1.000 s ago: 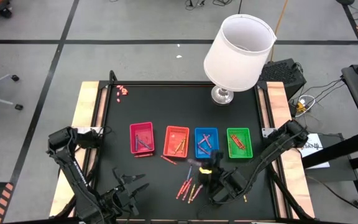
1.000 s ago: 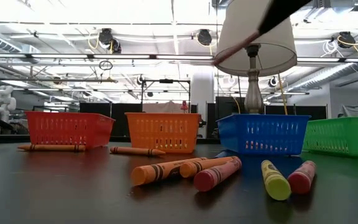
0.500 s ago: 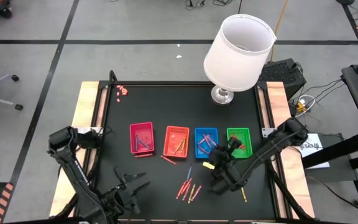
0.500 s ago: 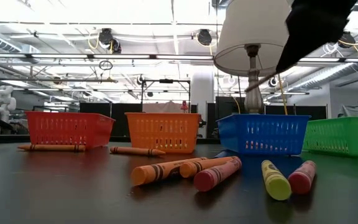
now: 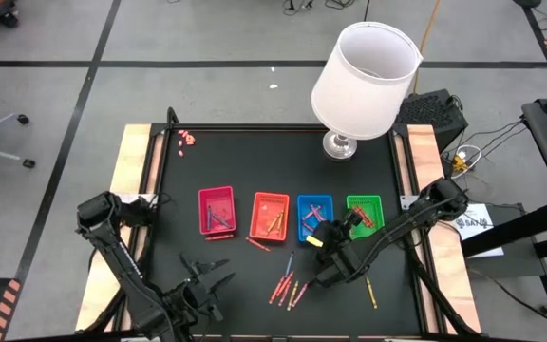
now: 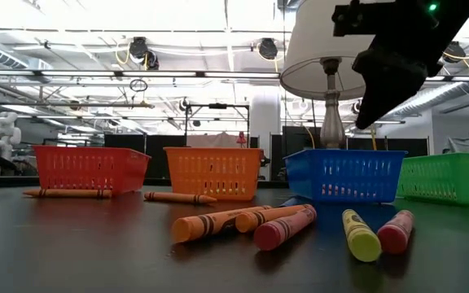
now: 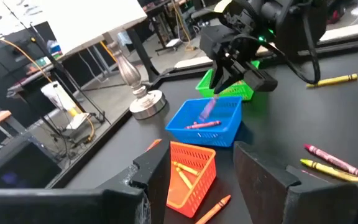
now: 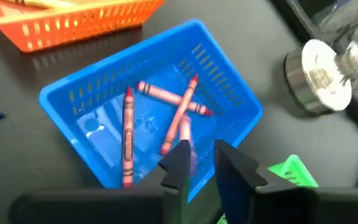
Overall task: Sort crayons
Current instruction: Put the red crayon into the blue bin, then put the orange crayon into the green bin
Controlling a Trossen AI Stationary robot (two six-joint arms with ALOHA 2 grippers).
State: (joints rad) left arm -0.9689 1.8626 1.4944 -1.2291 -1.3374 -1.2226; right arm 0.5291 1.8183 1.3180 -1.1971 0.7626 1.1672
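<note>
Pinkish-purple, the crayon [image 7: 207, 109] shows blurred just under the right gripper [image 7: 219, 79] and above the blue basket [image 7: 229, 127], apparently dropping free. We see the fingers standing narrowly apart with nothing pinched between them. Three reddish crayons [image 8: 166, 106] already lie crossed inside, so we judge the newcomer could strike them, bounce, and tip over the low wall onto the table. It also falls near the side facing the green basket [image 5: 365, 217], so a skewed drop could land there instead. We think a low gripper could snag the rim and drag the light basket. Our left gripper [image 5: 212, 280] waits opened and empty near the front edge, beside the loose crayons [image 5: 288, 285].
</note>
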